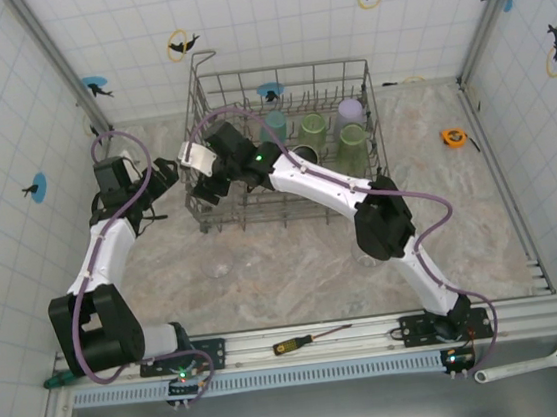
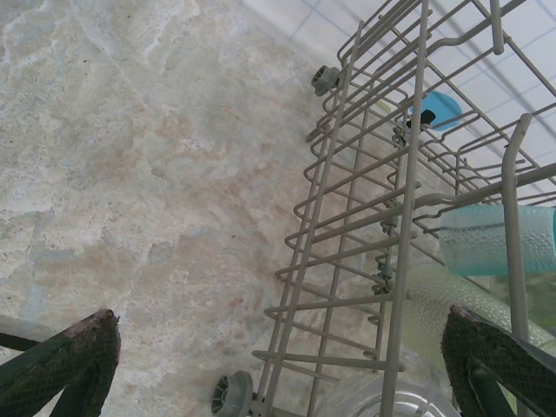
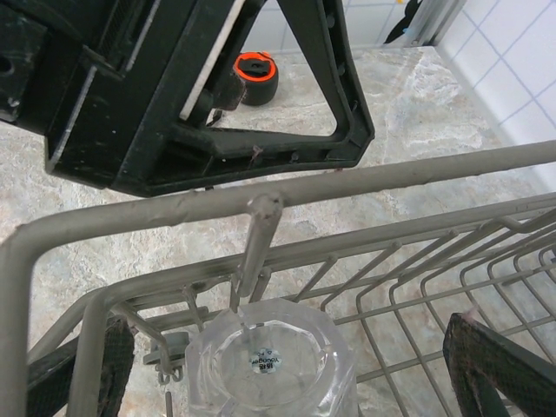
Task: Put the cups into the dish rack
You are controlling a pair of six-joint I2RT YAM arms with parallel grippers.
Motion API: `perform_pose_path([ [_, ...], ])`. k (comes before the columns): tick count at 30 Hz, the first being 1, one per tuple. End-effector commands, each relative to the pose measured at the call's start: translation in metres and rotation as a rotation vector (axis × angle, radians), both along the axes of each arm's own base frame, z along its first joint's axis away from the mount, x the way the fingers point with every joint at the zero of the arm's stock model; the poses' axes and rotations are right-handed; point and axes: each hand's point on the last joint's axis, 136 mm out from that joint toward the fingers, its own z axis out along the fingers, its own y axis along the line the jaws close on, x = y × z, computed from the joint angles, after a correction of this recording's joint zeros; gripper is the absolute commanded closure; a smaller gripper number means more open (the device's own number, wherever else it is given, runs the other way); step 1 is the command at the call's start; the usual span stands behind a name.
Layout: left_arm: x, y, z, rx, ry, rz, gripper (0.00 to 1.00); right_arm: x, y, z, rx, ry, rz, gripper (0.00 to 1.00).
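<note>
The grey wire dish rack (image 1: 365, 88) stands at the back middle of the table. Inside it are a teal cup (image 1: 274, 123), two pale green cups (image 1: 312, 126), a lavender cup (image 1: 350, 110) and a black mug (image 1: 305, 155). My right gripper (image 3: 287, 373) is open inside the rack's left end. A clear glass (image 3: 269, 365) stands bottom up between its fingers (image 3: 499, 365), and neither finger touches it. My left gripper (image 2: 278, 373) hangs open beside the rack's left wall (image 2: 382, 217). The teal cup (image 2: 495, 239) lies behind that wall. A faint clear glass (image 1: 223, 268) stands on the table in front of the rack.
One orange tape measure (image 1: 453, 136) lies on the table right of the rack, another (image 3: 256, 78) beyond the left gripper's body. A screwdriver (image 1: 309, 341) lies on the near rail and a wrench (image 1: 533, 366) at the front right. Tiled walls close three sides.
</note>
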Motion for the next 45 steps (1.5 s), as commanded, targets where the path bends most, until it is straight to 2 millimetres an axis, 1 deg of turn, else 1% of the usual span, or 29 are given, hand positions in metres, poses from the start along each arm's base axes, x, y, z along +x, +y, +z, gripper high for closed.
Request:
perform_pose_path([
  [1,0.000,0.000,0.004,-0.018,-0.018,-0.004,0.03,0.008,-0.012,-0.048,-0.129,0.030,-0.031,0.08],
  [4,0.000,-0.001,0.004,-0.020,-0.018,-0.005,0.03,0.002,-0.011,-0.034,-0.088,0.030,-0.019,0.10],
  [5,0.000,-0.001,0.004,-0.020,-0.019,-0.006,0.03,0.001,-0.011,-0.033,-0.076,0.029,-0.019,0.10],
  [6,0.000,-0.001,0.004,-0.021,-0.018,-0.005,0.03,-0.002,-0.013,-0.019,-0.044,0.015,-0.017,0.10],
  [13,0.000,-0.001,0.005,-0.023,-0.020,-0.007,0.03,-0.019,-0.025,0.035,0.144,-0.014,0.002,0.09],
  [15,0.000,-0.001,0.005,-0.025,-0.021,-0.008,0.03,-0.021,-0.030,0.044,0.177,-0.028,-0.005,0.08],
  [17,-0.001,-0.001,0.005,-0.025,-0.021,-0.008,0.03,-0.021,-0.033,0.048,0.181,-0.047,-0.008,0.07],
  [22,-0.001,-0.002,0.006,-0.024,-0.024,-0.010,0.03,-0.010,-0.032,0.035,0.117,-0.061,-0.021,0.07],
  [26,-0.001,-0.001,0.006,-0.024,-0.024,-0.008,0.03,0.003,-0.027,0.021,0.073,-0.047,-0.024,0.07],
  [30,-0.001,-0.001,0.007,-0.023,-0.026,-0.008,0.03,0.009,-0.021,0.012,0.050,-0.039,-0.014,0.08],
  [33,-0.001,-0.001,0.007,-0.023,-0.027,-0.008,0.03,0.011,-0.018,0.003,0.036,-0.032,-0.008,0.08],
  [36,-0.001,-0.001,0.007,-0.023,-0.027,-0.008,0.03,0.011,-0.019,-0.003,0.026,-0.020,-0.004,0.09],
  [40,-0.001,-0.002,0.008,-0.028,-0.027,-0.011,0.03,0.006,-0.020,-0.011,0.017,0.000,0.015,0.09],
  [45,-0.001,-0.003,0.008,-0.029,-0.030,-0.014,0.03,0.004,-0.018,-0.016,0.020,0.006,0.033,0.10],
])
